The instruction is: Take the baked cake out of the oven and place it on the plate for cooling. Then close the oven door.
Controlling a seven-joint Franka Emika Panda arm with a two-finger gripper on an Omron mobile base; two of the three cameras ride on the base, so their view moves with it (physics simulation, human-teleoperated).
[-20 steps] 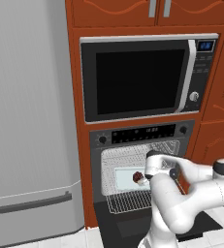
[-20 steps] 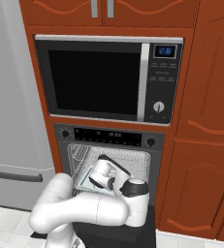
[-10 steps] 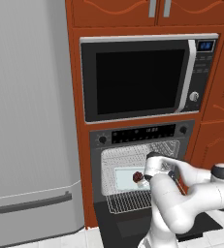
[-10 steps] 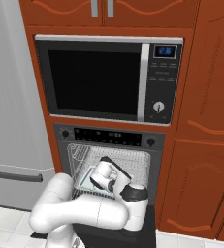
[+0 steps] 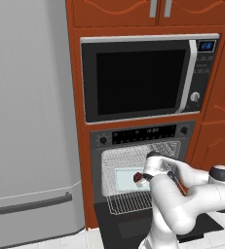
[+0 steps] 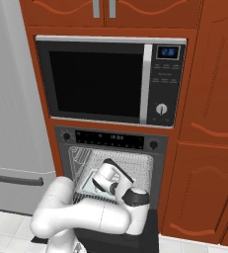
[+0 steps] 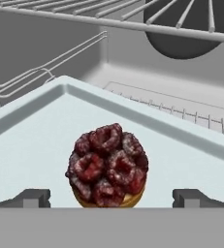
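Hand view: the baked cake sits on a pale tray between the wide-apart fingertips; contact seems absent, its base cropped.

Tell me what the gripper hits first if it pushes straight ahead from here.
Most likely the cake: it sits dead ahead between the open gripper tips, on the pale tray. How near is unclear.

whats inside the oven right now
The cake sits on a pale tray in the oven, with a wire rack above. The arm covers the right side.
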